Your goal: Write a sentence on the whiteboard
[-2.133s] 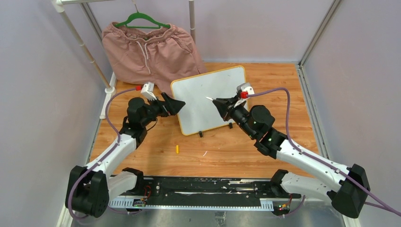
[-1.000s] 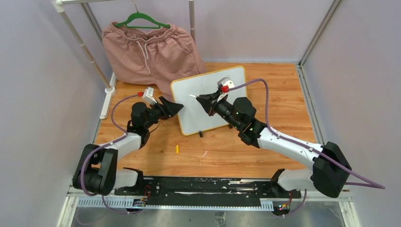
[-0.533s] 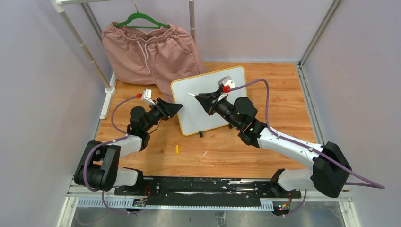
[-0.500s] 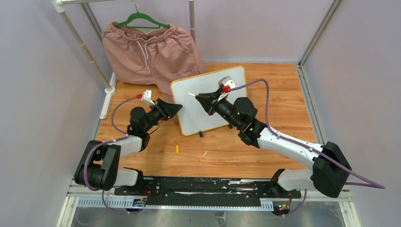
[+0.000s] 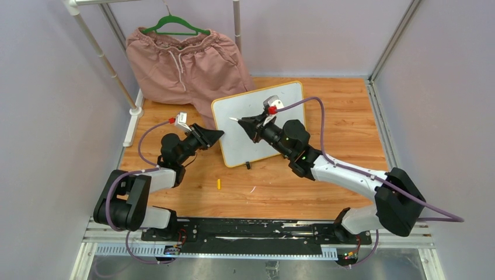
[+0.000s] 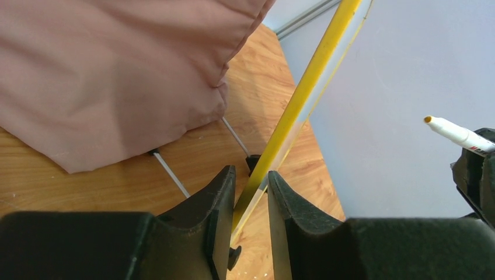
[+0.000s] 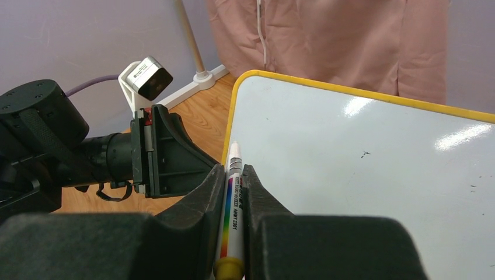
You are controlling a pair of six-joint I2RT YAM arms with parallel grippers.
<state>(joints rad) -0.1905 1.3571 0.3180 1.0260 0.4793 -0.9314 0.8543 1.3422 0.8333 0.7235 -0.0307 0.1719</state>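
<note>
The whiteboard stands tilted on the wooden table, yellow-framed. Its white face is blank apart from tiny specks; no sentence shows. My left gripper is at the board's left edge. Its fingers straddle the yellow frame with a thin gap showing, so the gripper is narrowly open. My right gripper is shut on a white marker with a rainbow stripe. The marker's orange tip hovers just off the board's upper left part.
Pink shorts hang on a green hanger behind the board, beside a white rack pole. A small yellow cap lies on the wood in front. Black clip feet hold the board's lower edge. Grey walls close in both sides.
The left gripper's jaws have narrowed around the board's left edge. The right gripper has carried the marker left, toward the board's upper left corner.
</note>
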